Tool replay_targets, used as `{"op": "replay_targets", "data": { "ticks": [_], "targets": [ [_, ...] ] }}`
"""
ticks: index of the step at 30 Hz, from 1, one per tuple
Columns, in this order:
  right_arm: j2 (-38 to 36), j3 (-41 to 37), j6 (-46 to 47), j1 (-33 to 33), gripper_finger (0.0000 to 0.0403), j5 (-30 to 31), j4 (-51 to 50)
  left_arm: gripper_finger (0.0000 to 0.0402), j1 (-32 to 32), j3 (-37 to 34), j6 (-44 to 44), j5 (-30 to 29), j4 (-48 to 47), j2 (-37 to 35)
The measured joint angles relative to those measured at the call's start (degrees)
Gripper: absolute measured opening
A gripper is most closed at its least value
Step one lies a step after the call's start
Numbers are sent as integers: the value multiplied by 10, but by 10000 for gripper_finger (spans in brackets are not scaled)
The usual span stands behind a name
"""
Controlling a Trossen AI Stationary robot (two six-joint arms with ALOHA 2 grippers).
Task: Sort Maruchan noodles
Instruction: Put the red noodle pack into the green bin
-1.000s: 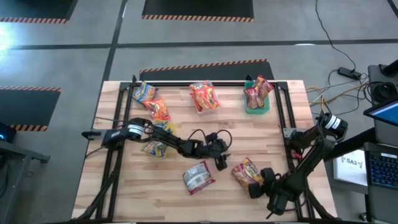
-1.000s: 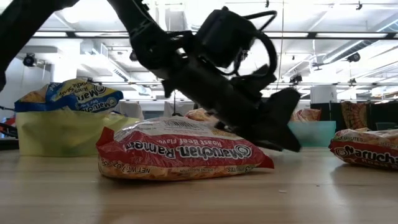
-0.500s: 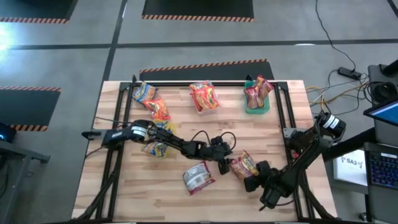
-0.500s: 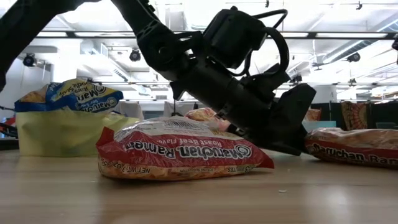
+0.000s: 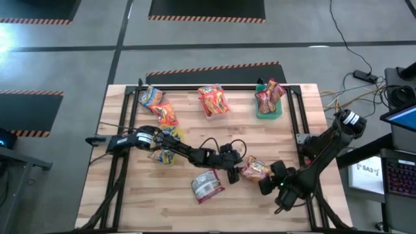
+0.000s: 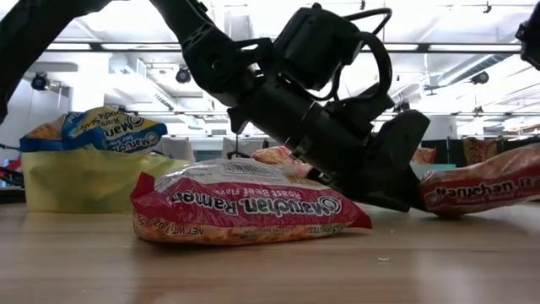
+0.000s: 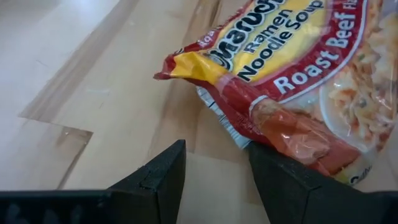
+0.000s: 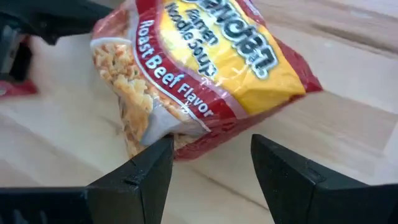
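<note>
Since a second ago the roast beef packet (image 5: 253, 169) has slid from the 5 o'clock part of the tabletop (image 5: 130, 195) toward the centre, and its right end now tilts up off the wood in the low view. The right gripper (image 5: 268, 181) has come with it and sits at the packet's 4 o'clock end; its jaws stand apart with the packet's edge between them, though I cannot tell whether they actually press on it. The left gripper (image 5: 233, 174) now meets the packet's 9 o'clock end, jaws apart, one fingertip (image 7: 283, 180) touching the crinkled seam.

The silvery packet (image 5: 207, 185) lies just at 7 o'clock of the two grippers, close under the left arm. A yellow-and-blue packet (image 5: 164, 155) lies at 9 o'clock beneath that arm. Open wood spreads along the near edge at 6 o'clock and to the left at 8 o'clock.

Along the far edge stand two tubs holding packets: a clear tub (image 5: 213, 102) at 12 o'clock, a green tub (image 5: 270, 112) at 1. The tabletop is pale planked wood on a black frame. Around it is grey floor with striped mats; cables and a laptop lie to the right.
</note>
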Motion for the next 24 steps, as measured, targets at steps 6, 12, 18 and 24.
{"op": "replay_targets", "data": {
  "ticks": [6, 12, 18, 24],
  "targets": [
    [-38, 0, -47, -9, 206, -89, -21, 164, -1, 0, -6, 1, 0, 0],
    [-78, 0, -76, -12, 205, -109, -62, 164, -1, 0, -6, -3, 0, 0],
    [-91, -13, -108, -37, 206, -125, -124, 164, -3, 0, -13, -7, 0, 0],
    [-91, -37, -242, -103, 224, -181, -25, 164, -9, 0, -18, -12, -24, -6]
  ]
}}
